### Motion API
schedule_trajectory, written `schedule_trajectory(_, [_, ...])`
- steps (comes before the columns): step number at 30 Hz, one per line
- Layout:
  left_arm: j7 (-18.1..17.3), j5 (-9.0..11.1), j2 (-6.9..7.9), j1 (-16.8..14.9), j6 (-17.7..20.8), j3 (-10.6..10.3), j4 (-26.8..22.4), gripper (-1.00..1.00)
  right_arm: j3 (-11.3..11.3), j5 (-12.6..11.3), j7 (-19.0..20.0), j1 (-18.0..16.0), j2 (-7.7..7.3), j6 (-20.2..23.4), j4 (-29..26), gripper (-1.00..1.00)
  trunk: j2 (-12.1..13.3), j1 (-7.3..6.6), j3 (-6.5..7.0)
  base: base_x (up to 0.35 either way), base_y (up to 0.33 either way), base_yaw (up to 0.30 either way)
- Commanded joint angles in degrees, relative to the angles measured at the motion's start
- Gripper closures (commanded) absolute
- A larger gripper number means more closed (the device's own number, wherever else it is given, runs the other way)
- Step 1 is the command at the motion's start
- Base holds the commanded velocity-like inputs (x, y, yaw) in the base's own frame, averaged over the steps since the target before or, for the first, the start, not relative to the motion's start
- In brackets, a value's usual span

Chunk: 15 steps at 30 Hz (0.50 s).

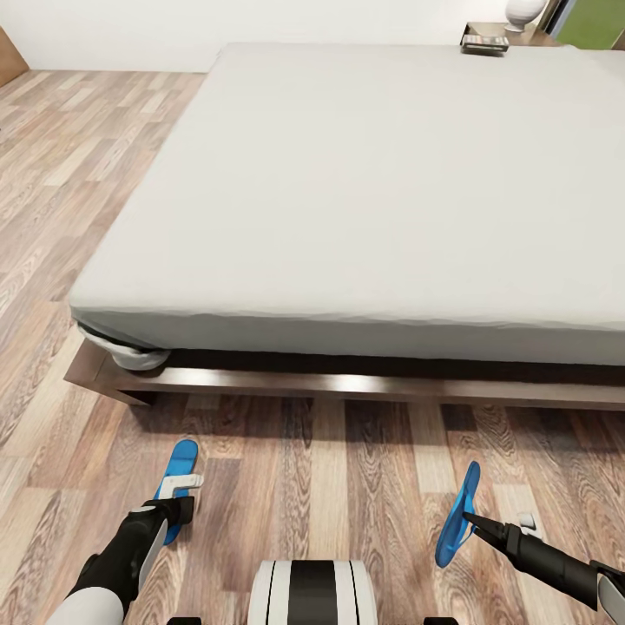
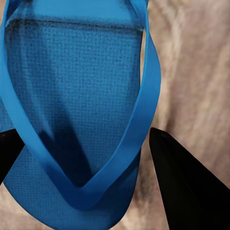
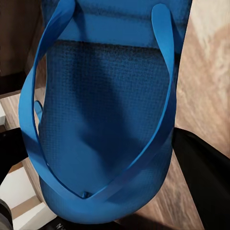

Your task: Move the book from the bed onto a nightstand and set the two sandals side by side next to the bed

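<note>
The left gripper (image 1: 176, 502) hangs low over the wood-plank floor (image 1: 347, 469) in front of the bed (image 1: 365, 182), its 2 dark fingers (image 2: 184, 184) spread wide on either side of a blue sandal (image 1: 180, 473). In the left wrist view that sandal (image 2: 76, 110) is held tilted up off the floor, straps toward the camera, and the left finger overlaps its edge, with floor visible between the sandal and the right finger.

The right gripper (image 1: 473, 523) holds the second sandal (image 1: 458, 512) tipped up on its edge, clear of flat contact with the floor. In the right wrist view this sandal (image 3: 105, 124) sits between the gripper's dark fingers (image 3: 206, 177), toe end nearest the camera.

The 2 sandals are well apart, 1 toward each side of the robot's white and black trunk (image 1: 312, 595), both near the bed's dark wooden frame (image 1: 347, 382).

The off-white mattress is bare across its near part. At its far right corner lies the book (image 1: 484, 42), small and flat, at the mattress edge. Just beyond it stands a dark wooden nightstand (image 1: 499, 31) carrying a white rounded object (image 1: 524, 12).
</note>
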Motion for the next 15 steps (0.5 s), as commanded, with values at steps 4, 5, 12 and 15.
schedule_trajectory(4, [-0.3,-0.6,-0.03,0.0,0.3,0.2,-0.1,1.00,-0.1,-0.2,0.1,0.0,0.00,0.5,0.0,1.00,0.0,-0.01,-0.03,0.000,0.000,0.000])
schedule_trajectory(5, [-0.3,-0.6,-0.03,0.0,0.3,0.2,-0.1,1.00,-0.1,-0.2,0.1,0.0,0.00,0.5,0.0,1.00,0.0,0.02,-0.25,0.000,0.000,0.000])
schedule_trajectory(12, [-0.3,-0.6,-0.03,0.0,0.3,0.2,-0.1,1.00,-0.1,-0.2,0.1,0.0,0.00,0.5,0.0,1.00,-0.1,0.07,-0.70,0.000,0.000,0.000])
schedule_trajectory(15, [-0.3,-0.6,-0.03,0.0,0.3,0.1,-0.1,1.00,-0.1,-0.2,0.1,0.0,0.00,0.5,0.0,1.00,-0.1,0.07,-0.70,0.000,0.000,0.000])
